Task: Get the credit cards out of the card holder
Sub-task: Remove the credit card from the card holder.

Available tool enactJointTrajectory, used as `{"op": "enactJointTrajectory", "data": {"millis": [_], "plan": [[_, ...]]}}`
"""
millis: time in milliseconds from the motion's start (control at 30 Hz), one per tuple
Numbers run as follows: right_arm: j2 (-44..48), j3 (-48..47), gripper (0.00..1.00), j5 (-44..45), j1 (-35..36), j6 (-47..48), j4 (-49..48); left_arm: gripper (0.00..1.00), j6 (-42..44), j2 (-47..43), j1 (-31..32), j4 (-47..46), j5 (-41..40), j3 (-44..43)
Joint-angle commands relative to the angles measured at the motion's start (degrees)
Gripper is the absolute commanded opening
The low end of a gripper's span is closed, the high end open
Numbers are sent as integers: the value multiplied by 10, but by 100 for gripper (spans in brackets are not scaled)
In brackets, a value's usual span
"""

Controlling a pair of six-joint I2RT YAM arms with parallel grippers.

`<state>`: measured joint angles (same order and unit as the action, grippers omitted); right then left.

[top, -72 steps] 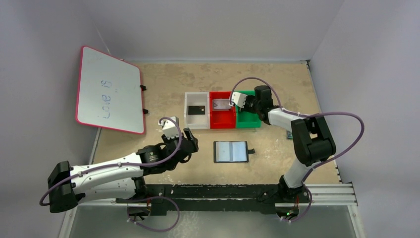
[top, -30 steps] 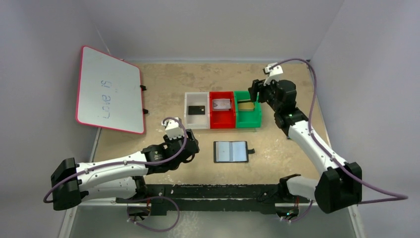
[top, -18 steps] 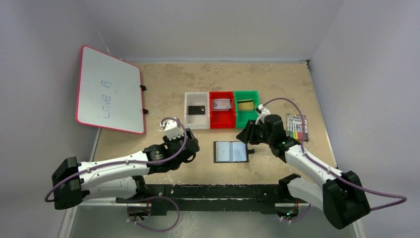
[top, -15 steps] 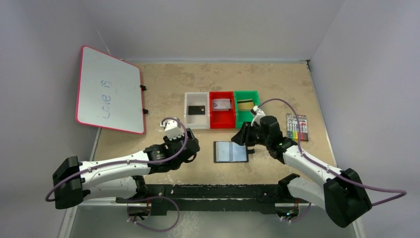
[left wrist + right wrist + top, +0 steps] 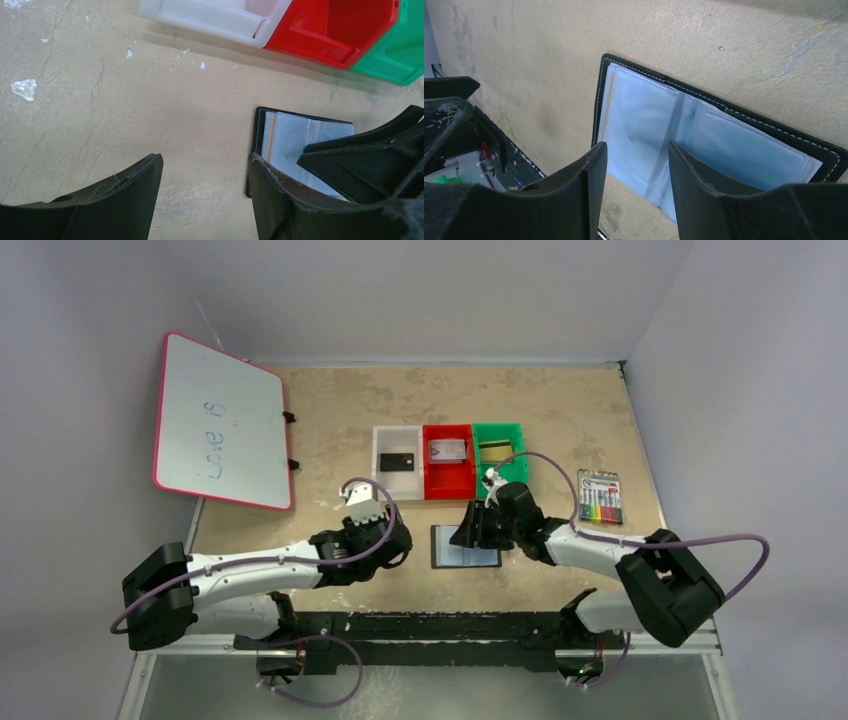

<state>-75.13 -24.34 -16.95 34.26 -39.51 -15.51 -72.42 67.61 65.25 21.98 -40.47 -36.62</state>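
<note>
We saw the R tool (image 5: 470, 535) w/ its fingers (image 5: 594, 190) spread apart and nothing between them, poised directly over the card holder (image 5: 470, 556). The holder lay open flat on the surface (image 5: 400, 400), grey-blue faces up. In the R wrist view the fingertips framed the holder's fold and one inner panel; we couldn't tell whether they touched it. The L tool (image 5: 205, 195) also had its fingers apart, gripping nothing, low over bare surface, w/ the holder just beside its R finger and the other tool's fingers showing beyond that. Ahead of both tools, past the holder, stood three bins in a row, touching. The white bin (image 5: 398, 490) lay ahead of the L tool and held the black card (image 5: 397, 461). The red bin (image 5: 449, 486) held the silver-grey card (image 5: 448, 450). The green bin (image 5: 497, 427), ahead of the R tool, held the gold-tan card (image 5: 493, 450). A marker pack (image 5: 598, 497) lay well off to the R tool's right. A whiteboard (image 5: 220, 422) leaned far ahead-left of the L tool.
</note>
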Motion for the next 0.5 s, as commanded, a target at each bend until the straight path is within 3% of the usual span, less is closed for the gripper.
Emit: {"op": "enactJointTrajectory", "data": {"millis": [0,267,467], "plan": [[-13,-5,51,28,28,-15,-28,63,-4,-1,-4,-24,5,-6],[-84,-96,54,217,118,-37,123,62,-10,2,-4,-17,-1,-9],[-91,-123,61,263,166,-39,140,61,-47,-41,-4,34,-53,0]]}}
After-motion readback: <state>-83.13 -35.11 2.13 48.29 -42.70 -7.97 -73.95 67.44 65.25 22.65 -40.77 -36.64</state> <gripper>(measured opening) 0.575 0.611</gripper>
